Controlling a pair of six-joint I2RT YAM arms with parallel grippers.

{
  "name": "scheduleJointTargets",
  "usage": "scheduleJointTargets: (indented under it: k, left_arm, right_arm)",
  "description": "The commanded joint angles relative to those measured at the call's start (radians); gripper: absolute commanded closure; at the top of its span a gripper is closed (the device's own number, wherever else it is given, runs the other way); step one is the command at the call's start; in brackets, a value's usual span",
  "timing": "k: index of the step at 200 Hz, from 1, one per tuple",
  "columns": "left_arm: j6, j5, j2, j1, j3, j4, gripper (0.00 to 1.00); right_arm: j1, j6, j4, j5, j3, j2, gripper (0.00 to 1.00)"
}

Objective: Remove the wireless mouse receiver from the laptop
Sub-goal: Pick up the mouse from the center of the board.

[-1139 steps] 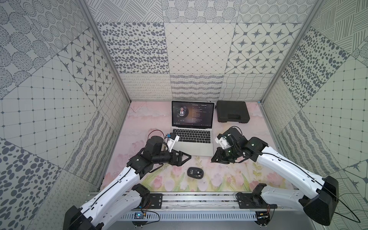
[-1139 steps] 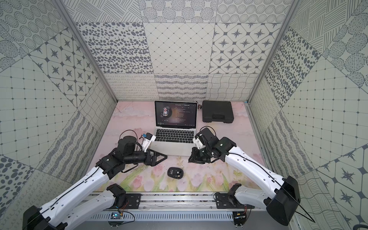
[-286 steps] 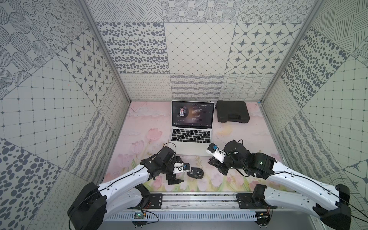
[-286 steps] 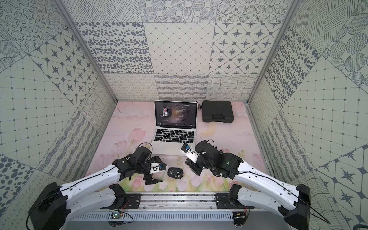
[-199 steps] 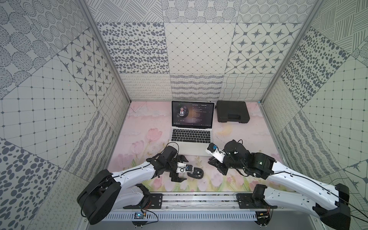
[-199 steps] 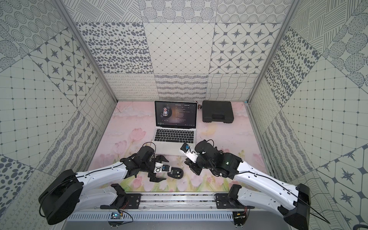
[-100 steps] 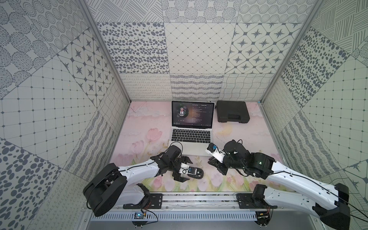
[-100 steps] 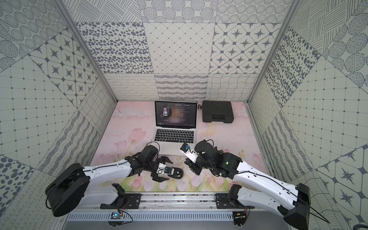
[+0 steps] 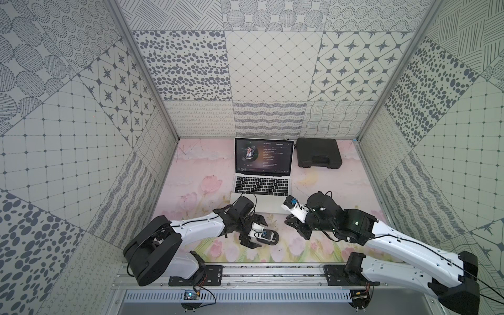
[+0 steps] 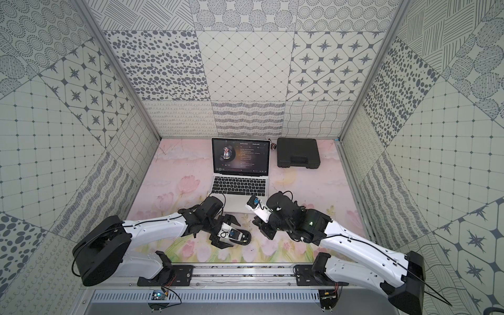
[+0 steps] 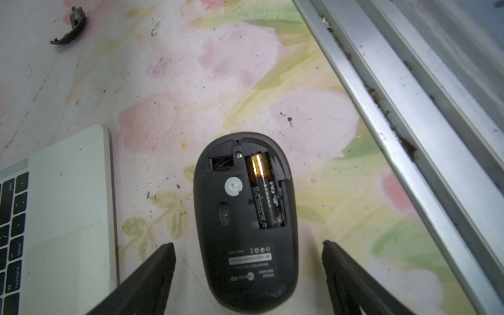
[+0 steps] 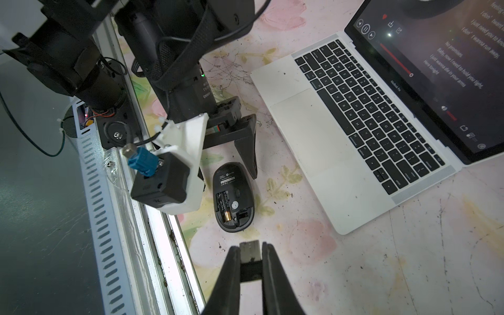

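The silver laptop [image 9: 261, 188] [image 10: 237, 188] stands open at the middle of the mat. In the right wrist view the wireless mouse receiver [image 12: 249, 261], a tiny black stub with a metal plug, sits clamped between the fingers of my right gripper [image 12: 249, 246], out of the laptop [image 12: 341, 136] and above the mat. My right gripper [image 9: 294, 223] hovers off the laptop's front right corner. A black mouse [image 11: 242, 218] [image 9: 268, 236] lies upside down with its battery bay uncovered. My left gripper [image 11: 246, 244] [image 9: 257, 231] is open, one finger on each side of the mouse, with a gap on both sides.
A flat black toolbox [image 9: 318, 152] lies right of the laptop screen. A curved dark shell piece [image 11: 69, 30] rests on the mat beyond the mouse. The aluminium rail [image 9: 259, 272] runs along the front edge, close to the mouse.
My left gripper has come down toward the mat until its fingers straddle the mouse, and its jaws have narrowed a little. The right arm has held still with the receiver.
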Motion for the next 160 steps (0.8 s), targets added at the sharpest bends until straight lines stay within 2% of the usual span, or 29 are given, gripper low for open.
scheduleJointTargets:
  k: [1, 37, 81, 109, 127, 160]
  left_arm:
    - [0.075, 0.022, 0.026, -0.015, 0.031, -0.119, 0.11]
    - [0.069, 0.001, 0.073, -0.025, 0.076, -0.154, 0.17]
    - [0.023, -0.020, 0.108, -0.025, 0.114, -0.153, 0.32]
    - [-0.069, -0.015, 0.097, -0.023, 0.139, -0.145, 0.39]
    - [-0.128, -0.005, 0.072, -0.021, 0.155, -0.154, 0.41]
    - [-0.209, -0.031, 0.002, -0.022, 0.189, -0.227, 0.39]
  right_arm:
    - [0.004, 0.012, 0.033, 0.004, 0.023, -0.020, 0.95]
    - [0.004, 0.011, 0.034, 0.004, 0.024, -0.021, 0.95]
    - [0.004, 0.009, 0.034, 0.018, 0.020, -0.029, 0.96]
    - [0.004, 0.012, 0.032, 0.030, 0.020, -0.038, 0.96]
    - [0.004, 0.010, 0.023, 0.045, 0.018, -0.049, 0.96]
    - [0.002, 0.009, 0.008, 0.065, 0.013, -0.065, 0.96]
